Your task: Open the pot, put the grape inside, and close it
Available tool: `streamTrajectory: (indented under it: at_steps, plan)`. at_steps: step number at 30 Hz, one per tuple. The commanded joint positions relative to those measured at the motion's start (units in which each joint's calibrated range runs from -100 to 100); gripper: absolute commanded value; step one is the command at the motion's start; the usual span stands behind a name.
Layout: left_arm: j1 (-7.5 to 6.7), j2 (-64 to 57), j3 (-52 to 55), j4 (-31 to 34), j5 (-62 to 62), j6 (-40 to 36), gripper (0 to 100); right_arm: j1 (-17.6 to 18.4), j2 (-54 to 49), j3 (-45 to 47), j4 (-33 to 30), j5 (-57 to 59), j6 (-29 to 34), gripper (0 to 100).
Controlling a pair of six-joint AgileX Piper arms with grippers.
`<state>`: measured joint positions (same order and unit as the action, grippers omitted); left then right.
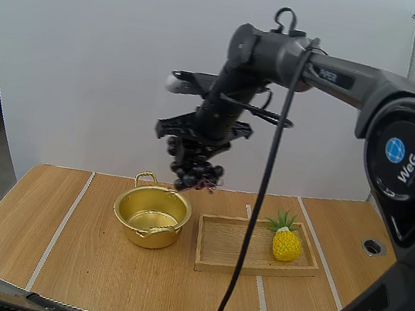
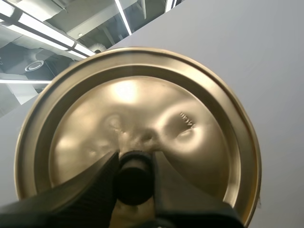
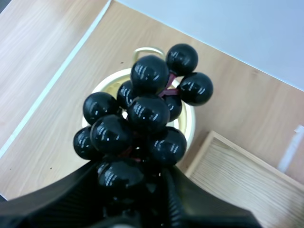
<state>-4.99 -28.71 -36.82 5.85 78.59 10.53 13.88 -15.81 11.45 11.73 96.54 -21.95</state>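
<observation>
My right gripper (image 1: 191,159) hangs high over the table, shut on a bunch of dark grapes (image 1: 197,174), just right of and above the open gold pot (image 1: 151,215). In the right wrist view the grapes (image 3: 142,118) sit between my fingers (image 3: 71,190) with the pot (image 3: 187,124) below them. In the left wrist view my left gripper (image 2: 134,183) is shut on the black knob (image 2: 134,178) of the gold lid (image 2: 137,128), held up in the air with its top face toward the camera.
A wooden tray (image 1: 229,246) lies right of the pot with a yellow toy pineapple (image 1: 285,240) in it. Pale stripes cross the wooden table (image 1: 41,224). A round hole (image 1: 373,247) sits near the table's right edge.
</observation>
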Motion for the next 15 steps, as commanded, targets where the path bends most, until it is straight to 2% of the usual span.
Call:
streamTrajectory:
  at_steps: [1, 6, 15]
  plan:
    - [-0.23, -0.5, -0.66, 0.48, -1.92, -0.35, 0, 4.44, 6.2, -5.54, -0.97, 0.17, 0.92, 0]
    - [-0.23, -0.5, -0.66, 0.48, -1.92, -0.35, 0, 5.44, 13.53, -8.98, -0.88, -2.19, 0.83, 0]
    - [-0.23, -0.5, -0.66, 0.48, -1.92, -0.35, 0, 5.44, 23.13, -9.01, -0.84, -9.51, -0.77, 0]
